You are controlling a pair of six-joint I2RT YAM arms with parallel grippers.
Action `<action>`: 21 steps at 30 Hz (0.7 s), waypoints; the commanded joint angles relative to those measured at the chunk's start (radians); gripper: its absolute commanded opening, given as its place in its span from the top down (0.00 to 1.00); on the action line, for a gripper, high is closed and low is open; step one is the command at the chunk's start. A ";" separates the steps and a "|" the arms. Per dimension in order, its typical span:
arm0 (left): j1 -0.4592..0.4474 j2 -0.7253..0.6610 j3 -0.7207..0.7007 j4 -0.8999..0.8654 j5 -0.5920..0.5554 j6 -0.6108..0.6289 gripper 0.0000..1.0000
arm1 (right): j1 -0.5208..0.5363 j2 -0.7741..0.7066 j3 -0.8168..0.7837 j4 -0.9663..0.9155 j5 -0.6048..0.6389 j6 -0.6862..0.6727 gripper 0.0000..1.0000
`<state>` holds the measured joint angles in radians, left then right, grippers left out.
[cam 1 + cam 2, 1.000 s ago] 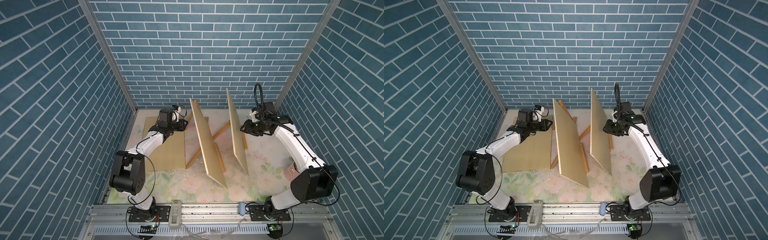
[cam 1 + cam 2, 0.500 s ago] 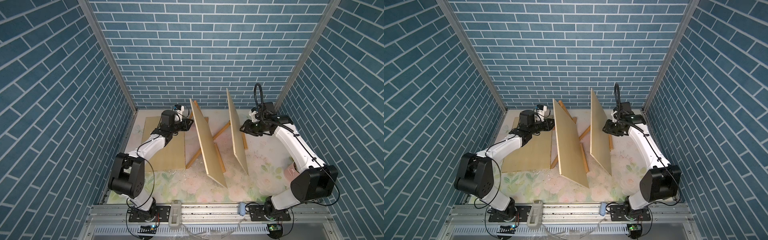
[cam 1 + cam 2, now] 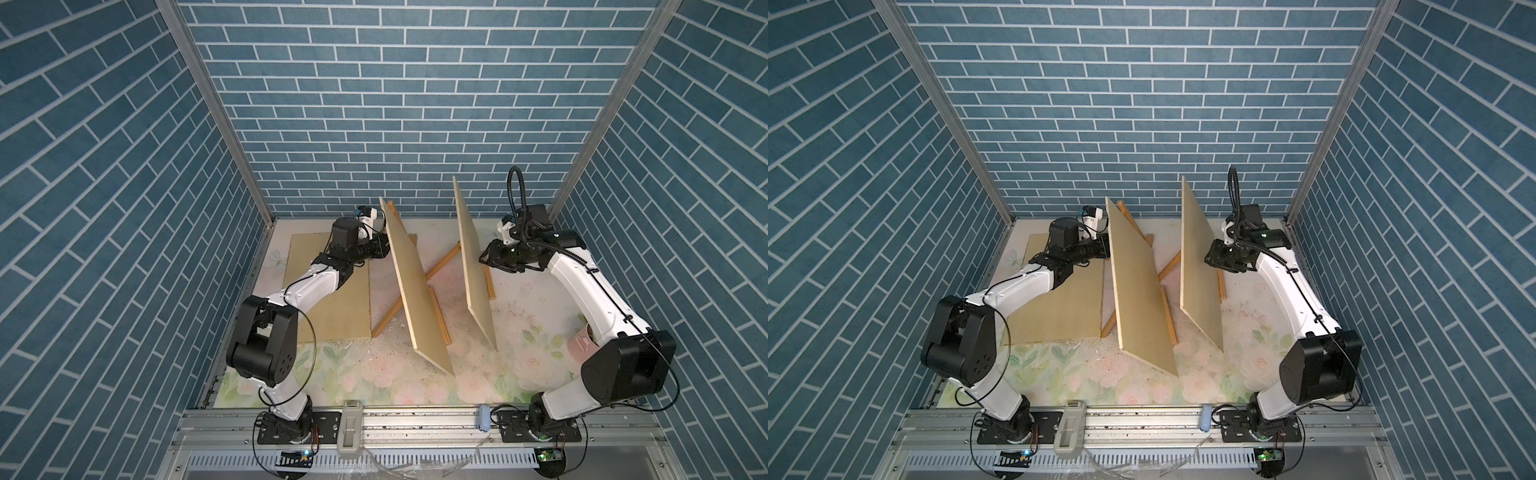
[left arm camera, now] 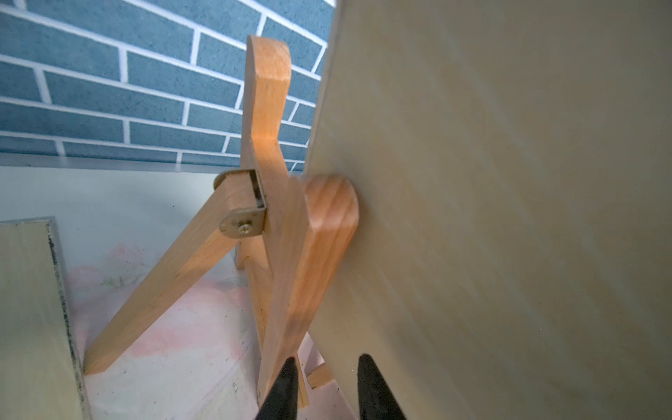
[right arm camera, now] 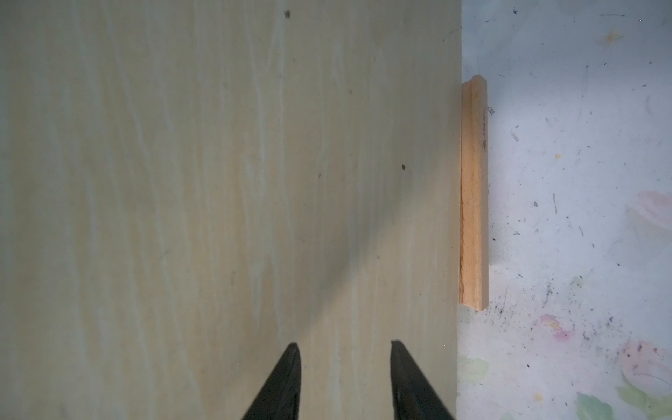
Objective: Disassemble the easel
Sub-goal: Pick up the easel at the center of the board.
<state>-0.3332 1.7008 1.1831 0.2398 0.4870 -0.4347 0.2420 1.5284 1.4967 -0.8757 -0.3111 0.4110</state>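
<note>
In both top views the job looked part done to me: a flat board [image 3: 345,320] lay on the worktop [image 3: 536,299], partly under your left arm, while the left board [image 3: 419,291] and the right board [image 3: 473,270] each stood tilted on an easel near the middle. Your left gripper [image 3: 383,249] sat just behind the upper part of the left board, near the top of the left easel [image 3: 392,206]. Your right gripper [image 3: 484,257] hung just beside the face of the right board that looked toward that arm. In the left wrist view the fingers [image 4: 287,385] stood a little apart with nothing clamped between them. The upright [image 4: 291,276] lay straight ahead, touching the back of the left board, and the hinged rear leg [image 4: 163,283] slanted down to the worktop. In the right wrist view the fingers [image 5: 287,385] were likewise parted and empty, aimed square at the board's face, with the wooden ledge [image 5: 472,196] showing past its edge. I judged the step in hand to be freeing the left board. Your next move called for getting its edge between the jaws, then lifting it clear without dragging the easel over.
</note>
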 commanded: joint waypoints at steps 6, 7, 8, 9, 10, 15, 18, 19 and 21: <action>-0.009 0.064 0.060 0.036 -0.028 -0.002 0.70 | 0.005 0.004 0.020 -0.037 0.000 -0.038 0.58; -0.010 0.067 0.064 0.033 -0.033 -0.001 0.70 | 0.006 0.005 0.021 -0.039 0.000 -0.041 0.58; -0.010 0.070 0.070 0.030 -0.038 0.003 0.70 | 0.005 0.007 0.024 -0.041 0.001 -0.043 0.58; -0.010 0.072 0.074 0.024 -0.043 0.006 0.70 | 0.005 0.007 0.024 -0.043 0.003 -0.044 0.59; -0.010 0.073 0.078 0.022 -0.047 0.010 0.70 | 0.005 0.009 0.026 -0.044 0.003 -0.046 0.59; -0.010 0.082 0.090 -0.002 -0.073 0.029 0.70 | 0.006 0.016 0.032 -0.046 0.003 -0.051 0.58; -0.010 0.086 0.096 -0.018 -0.098 0.036 0.70 | 0.005 0.025 0.037 -0.046 -0.002 -0.053 0.58; -0.010 0.085 0.095 -0.019 -0.108 0.037 0.70 | 0.006 0.028 0.042 -0.046 -0.002 -0.053 0.58; -0.010 0.085 0.094 -0.026 -0.123 0.038 0.70 | 0.006 0.034 0.049 -0.048 -0.002 -0.055 0.58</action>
<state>-0.3397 1.7641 1.2507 0.2367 0.4019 -0.4175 0.2420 1.5486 1.5066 -0.9054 -0.3107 0.3843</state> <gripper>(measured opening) 0.300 0.416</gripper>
